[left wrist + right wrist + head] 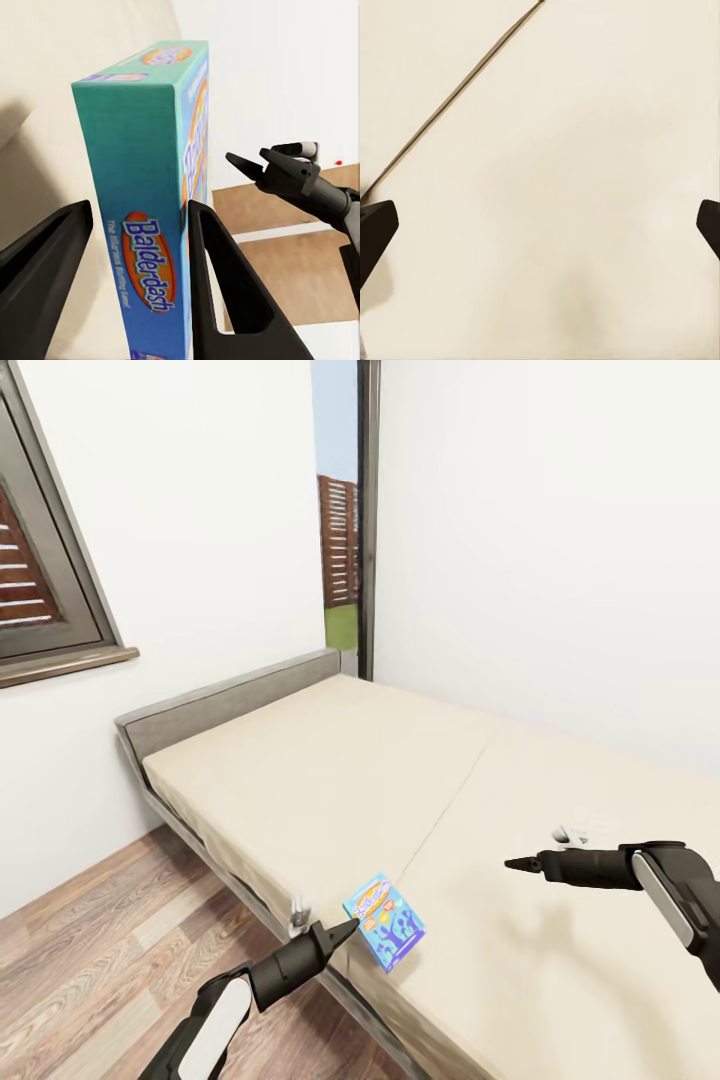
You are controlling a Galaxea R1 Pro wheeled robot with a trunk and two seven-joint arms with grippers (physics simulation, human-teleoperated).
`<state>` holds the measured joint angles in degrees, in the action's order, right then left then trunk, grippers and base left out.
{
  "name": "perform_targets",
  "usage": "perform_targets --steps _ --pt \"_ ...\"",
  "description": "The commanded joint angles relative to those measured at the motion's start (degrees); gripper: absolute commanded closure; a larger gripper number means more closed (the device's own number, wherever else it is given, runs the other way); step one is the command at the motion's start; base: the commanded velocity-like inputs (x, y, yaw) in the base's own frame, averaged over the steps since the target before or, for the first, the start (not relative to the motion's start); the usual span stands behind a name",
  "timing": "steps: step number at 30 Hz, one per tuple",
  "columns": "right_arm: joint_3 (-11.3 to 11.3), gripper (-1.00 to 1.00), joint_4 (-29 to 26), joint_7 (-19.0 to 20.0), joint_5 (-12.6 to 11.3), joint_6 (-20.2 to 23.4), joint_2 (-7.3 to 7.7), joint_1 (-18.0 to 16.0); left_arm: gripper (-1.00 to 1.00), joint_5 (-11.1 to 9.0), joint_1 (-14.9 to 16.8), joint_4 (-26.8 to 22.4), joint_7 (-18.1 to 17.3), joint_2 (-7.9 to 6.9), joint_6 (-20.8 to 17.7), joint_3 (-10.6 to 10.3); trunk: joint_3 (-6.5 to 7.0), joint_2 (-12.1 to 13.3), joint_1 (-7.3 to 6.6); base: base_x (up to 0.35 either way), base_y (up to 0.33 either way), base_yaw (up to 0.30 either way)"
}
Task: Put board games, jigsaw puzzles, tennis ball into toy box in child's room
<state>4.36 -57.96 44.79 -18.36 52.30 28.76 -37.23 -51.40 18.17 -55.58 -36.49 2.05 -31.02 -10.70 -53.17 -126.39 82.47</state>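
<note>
The left gripper (345,930) has its two fingers astride the blue Balderdash board game (384,921), at the near long edge of the bed (300,780), where the mattress meets the thin grey frame. In the left wrist view one finger (217,277) lies against the box's printed face while the other finger (45,262) is on the far side, so the jaws are clamped on the box rather than spread around it; I judge the box is held. The box hangs tilted above the mattress near its border, held by a pinch across its thin dimension, since a flat box lying down offers the fingers nothing to close on. The right gripper (512,864) hangs over the middle of the mattress, well apart from the box; its fingertips sit at opposite margins of the right wrist view over bare beige fabric, so it is spread wide and holds nothing, probably parked clear of the left arm's work. No second game box is visible on the bed, and the toy box and table are out of sight, so a carry across the room remains.
</note>
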Motion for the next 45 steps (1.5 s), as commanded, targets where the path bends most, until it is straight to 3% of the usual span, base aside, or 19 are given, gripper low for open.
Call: perform_targets --steps 1,28,38,45 --pt "0.10 -1.00 -0.02 0.03 -0.09 0.23 0.03 -0.04 1.00 -0.35 0.02 0.00 0.04 0.01 -0.41 0.01 0.13 0.39 -0.24 -0.010 0.000 0.000" --pt "0.12 -1.00 -0.05 -0.16 -0.01 0.44 -0.33 -0.04 1.00 -0.22 -0.33 -0.05 -0.07 -0.39 -0.27 0.24 5.31 11.22 -6.17 -0.002 0.000 -0.012" --pt "0.12 -1.00 -0.05 -0.20 -0.07 0.52 -0.36 -0.04 1.00 -0.23 -0.33 -0.05 -0.07 -0.46 -0.28 0.24 7.13 15.23 -8.36 0.000 0.000 -0.249" --pt "0.12 -1.00 -0.05 -0.21 -0.09 0.52 -0.32 -0.04 1.00 -0.26 -0.39 -0.05 -0.07 -0.41 -0.09 0.24 7.16 15.23 -8.36 0.000 0.000 -0.105"
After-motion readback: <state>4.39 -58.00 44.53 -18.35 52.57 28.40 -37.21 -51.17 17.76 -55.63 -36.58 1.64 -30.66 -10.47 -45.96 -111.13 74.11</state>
